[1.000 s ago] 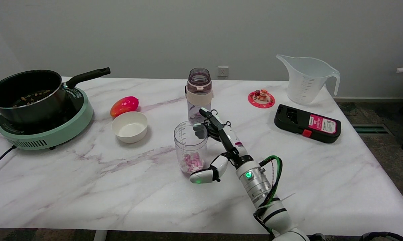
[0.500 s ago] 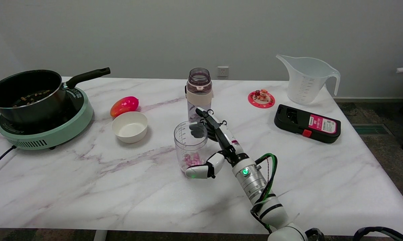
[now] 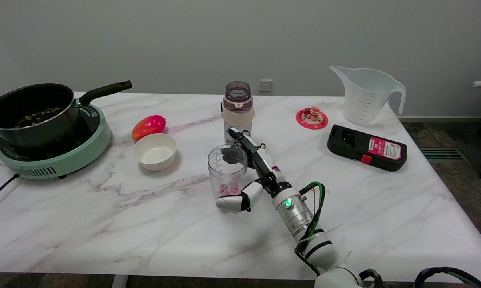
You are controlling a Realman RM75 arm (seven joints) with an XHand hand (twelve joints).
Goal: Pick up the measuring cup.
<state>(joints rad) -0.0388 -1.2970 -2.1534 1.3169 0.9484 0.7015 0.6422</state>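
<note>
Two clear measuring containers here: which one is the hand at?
The small handleless cup holding pink pieces, mid-table by the right hand; the big handled jug stands far right.

One worktop. One robot hand. Two measuring cups: small clear measuring cup, large jug. One pan, one hotplate, one bowl, one bottle, one red fruit, possibly a mango, one black case, one coaster.

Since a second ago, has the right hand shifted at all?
Yes. The right hand has slid left toward the measuring cup, judged against the unmoved bottle; its fingers now flank the cup.
</note>
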